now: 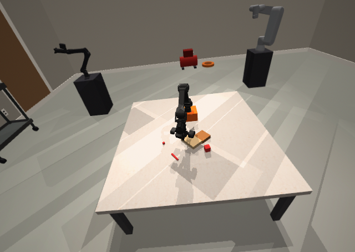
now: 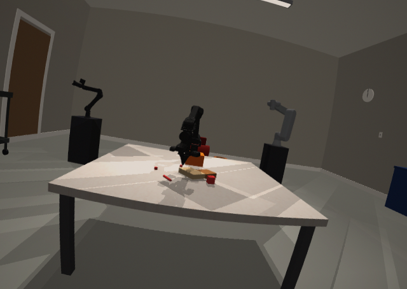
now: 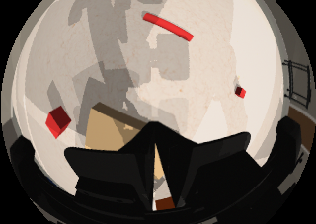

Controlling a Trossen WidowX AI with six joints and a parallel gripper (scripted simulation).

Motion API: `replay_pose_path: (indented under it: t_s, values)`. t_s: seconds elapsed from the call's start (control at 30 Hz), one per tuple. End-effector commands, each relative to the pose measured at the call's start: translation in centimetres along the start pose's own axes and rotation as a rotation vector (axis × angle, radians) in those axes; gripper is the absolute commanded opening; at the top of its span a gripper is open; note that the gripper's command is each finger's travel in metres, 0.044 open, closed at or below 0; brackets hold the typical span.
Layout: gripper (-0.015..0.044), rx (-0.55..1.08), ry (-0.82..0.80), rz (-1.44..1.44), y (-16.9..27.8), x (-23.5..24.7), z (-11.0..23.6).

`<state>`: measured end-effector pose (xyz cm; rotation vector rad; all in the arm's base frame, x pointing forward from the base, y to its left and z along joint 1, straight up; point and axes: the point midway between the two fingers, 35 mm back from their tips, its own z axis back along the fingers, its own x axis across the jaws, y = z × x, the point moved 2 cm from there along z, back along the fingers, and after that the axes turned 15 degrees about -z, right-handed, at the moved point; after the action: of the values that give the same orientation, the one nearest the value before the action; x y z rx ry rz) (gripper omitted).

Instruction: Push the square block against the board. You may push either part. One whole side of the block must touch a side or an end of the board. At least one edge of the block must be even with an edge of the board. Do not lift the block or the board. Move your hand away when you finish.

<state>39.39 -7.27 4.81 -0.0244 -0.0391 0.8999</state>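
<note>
A flat tan board [image 1: 192, 142] [image 2: 191, 172] [image 3: 107, 128] lies near the table's middle. A brown square block [image 1: 203, 135] [image 2: 208, 172] lies flat against the board's far end, and the two look like one long strip. A sliver of the orange box shows between the fingers in the wrist view. My gripper [image 1: 184, 138] [image 2: 182, 160] [image 3: 153, 125] is shut and empty. It stands low over the board's near left corner. I cannot tell whether it touches the board.
An orange box [image 1: 192, 113] [image 2: 195, 161] stands just behind the arm. A small red cube [image 1: 207, 147] [image 2: 210, 179] [image 3: 58, 120] sits close to the board's right side. A red stick [image 1: 174, 156] [image 2: 166, 177] [image 3: 169, 26] and a tiny red bead [image 1: 163, 142] [image 2: 156, 168] [image 3: 241, 92] lie to the left.
</note>
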Motion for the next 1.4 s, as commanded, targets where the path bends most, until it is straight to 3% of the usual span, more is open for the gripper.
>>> replay_pose_path:
  t_s: [0.0,1.07,1.3,1.37]
  values:
    - [0.0000,0.007,0.000,0.136,1.1,-1.0,-0.1]
    - [0.0000,0.018,-0.004,1.246,10.7,-7.9,-1.0]
    - [0.0000,0.018,-0.004,1.270,11.0,-8.0,-1.3]
    - [0.0000,0.018,-0.004,1.270,10.9,-8.0,-3.1]
